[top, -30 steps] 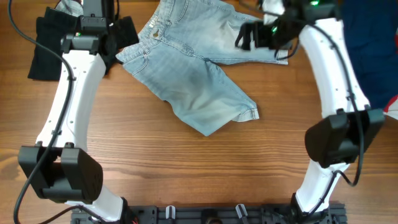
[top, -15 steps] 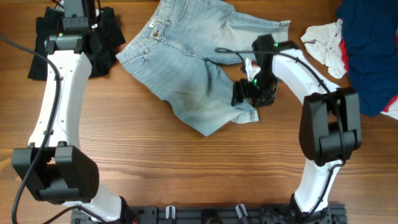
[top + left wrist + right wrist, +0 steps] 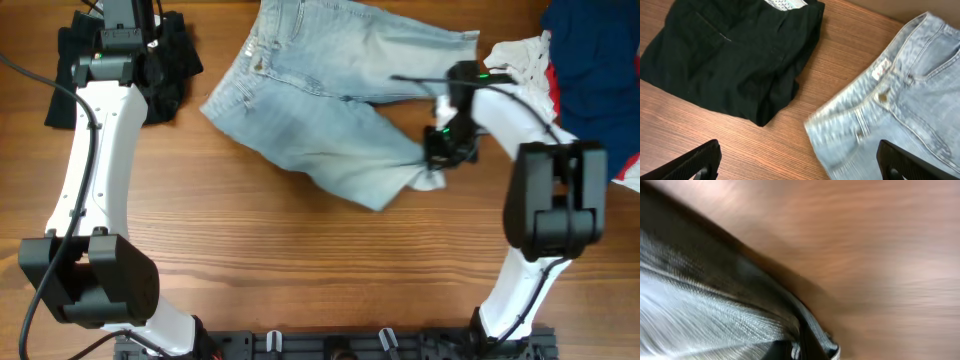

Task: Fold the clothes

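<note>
Right gripper (image 3: 447, 152) is clamped on one leg hem of the denim shorts (image 3: 310, 130), which lie spread across the far middle of the table (image 3: 250, 270). The left gripper (image 3: 800, 162) hangs with its fingers wide apart over the waistband's edge, beside a folded black garment (image 3: 725, 55). A white cloth (image 3: 520, 65) lies far right.

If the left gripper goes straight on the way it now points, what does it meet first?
Probably the bare wooden table, in the gap between the folded black garment and the light blue denim shorts; depth is unclear.
</note>
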`<control>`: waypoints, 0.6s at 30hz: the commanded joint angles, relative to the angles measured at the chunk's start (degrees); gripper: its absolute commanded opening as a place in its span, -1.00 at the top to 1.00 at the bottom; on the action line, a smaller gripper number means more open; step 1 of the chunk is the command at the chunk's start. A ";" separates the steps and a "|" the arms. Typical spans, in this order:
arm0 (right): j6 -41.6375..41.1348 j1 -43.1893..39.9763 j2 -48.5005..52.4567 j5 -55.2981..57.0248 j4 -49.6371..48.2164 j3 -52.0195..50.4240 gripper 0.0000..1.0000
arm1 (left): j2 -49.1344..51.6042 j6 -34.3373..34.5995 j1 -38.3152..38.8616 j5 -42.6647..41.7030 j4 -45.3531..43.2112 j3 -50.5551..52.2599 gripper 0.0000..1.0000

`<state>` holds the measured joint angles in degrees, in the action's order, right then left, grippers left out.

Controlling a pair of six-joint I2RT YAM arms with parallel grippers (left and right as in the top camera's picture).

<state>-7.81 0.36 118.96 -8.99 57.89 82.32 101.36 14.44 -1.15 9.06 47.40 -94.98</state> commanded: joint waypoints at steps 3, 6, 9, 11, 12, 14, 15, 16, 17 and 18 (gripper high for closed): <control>2.51 -10.21 -0.15 -5.99 -2.25 6.69 0.60 | 0.66 -0.70 0.00 -1.16 0.04 0.15 -1.00; 4.98 -10.84 -0.15 -10.73 0.76 10.99 -0.11 | 0.76 -0.72 0.48 -1.44 0.50 0.15 -0.99; 6.60 -10.03 -1.20 -11.61 4.87 14.99 -0.25 | 1.22 -0.79 1.46 -5.53 2.05 0.15 -0.91; 7.37 -9.35 -3.02 -13.73 5.77 15.54 -0.25 | 2.27 -2.84 2.45 -9.44 3.32 0.15 -0.86; 7.93 -8.94 -4.11 -15.43 6.08 15.54 -0.25 | 2.89 -3.91 2.93 -10.69 3.89 0.15 -0.82; 8.50 -8.13 -5.86 -17.00 6.80 15.54 -0.25 | 4.81 -5.90 4.17 -12.15 5.20 0.31 -0.82; 9.22 -7.58 -6.73 -17.42 7.32 15.54 -0.26 | 5.97 -7.45 4.79 -12.50 5.81 0.33 -0.82; 9.44 -6.82 -7.69 -17.40 7.91 15.54 -0.27 | 7.56 -9.66 5.49 -13.09 6.34 0.35 -0.85; 9.77 -6.43 -8.13 -17.42 8.28 15.54 -0.28 | 8.61 -11.37 5.86 -14.08 6.47 0.35 -0.88; 10.34 -5.90 -8.61 -17.42 8.66 15.54 -0.28 | 9.97 -14.53 6.32 -16.46 6.49 0.35 -0.93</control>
<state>-0.54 -7.31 114.37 -22.83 65.60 96.60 106.45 9.23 3.46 -0.49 53.34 -94.98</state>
